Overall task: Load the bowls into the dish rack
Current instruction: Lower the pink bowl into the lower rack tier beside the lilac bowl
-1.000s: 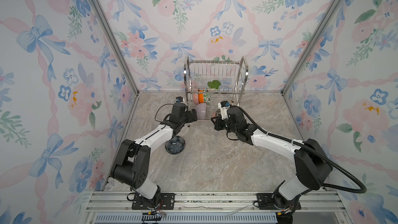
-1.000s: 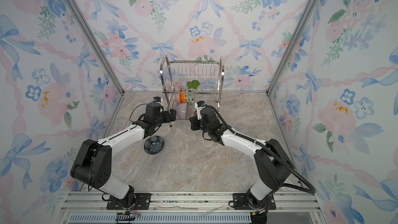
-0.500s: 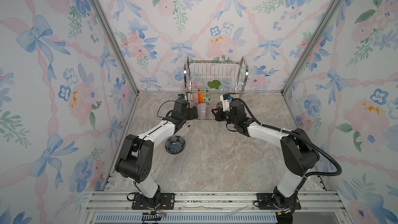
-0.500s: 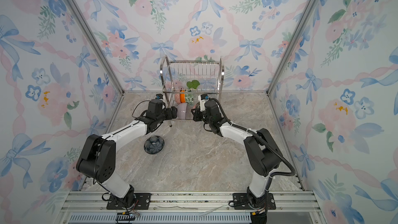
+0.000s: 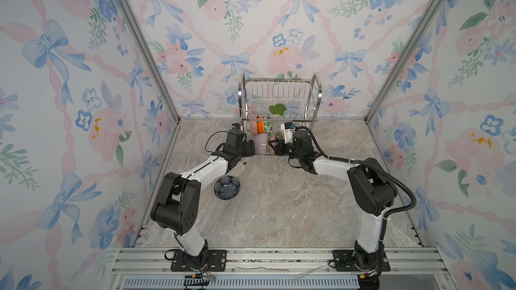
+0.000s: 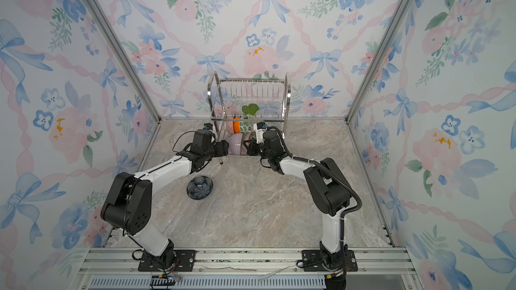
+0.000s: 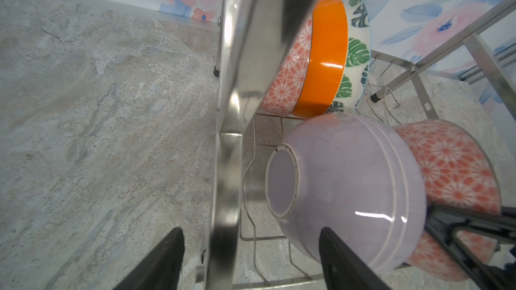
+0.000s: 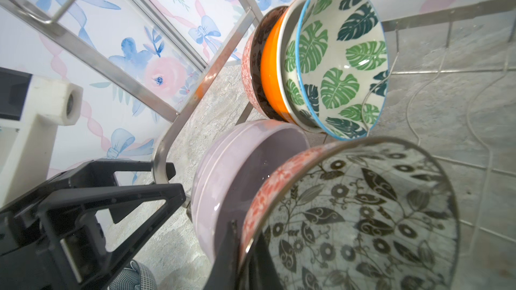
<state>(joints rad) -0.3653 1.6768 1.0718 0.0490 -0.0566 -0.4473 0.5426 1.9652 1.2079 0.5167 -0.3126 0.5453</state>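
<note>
Seating the floral bowl in the dish rack, the right gripper pinched its rim, left gripper stood agape; gentle release seemed next

White links, black joints, black left claw and right claw, ribbed black cable.

Three walls papered with watercolour blue bows, pink ribbons and pink and blue flowers enclose the cell, meeting at the back corners behind slanting aluminium posts. The floor is a grey-beige, marbled, stone-look surface under soft, even light. Along the near edge runs an aluminium rail, with a slotted grey grille just below it.
</note>
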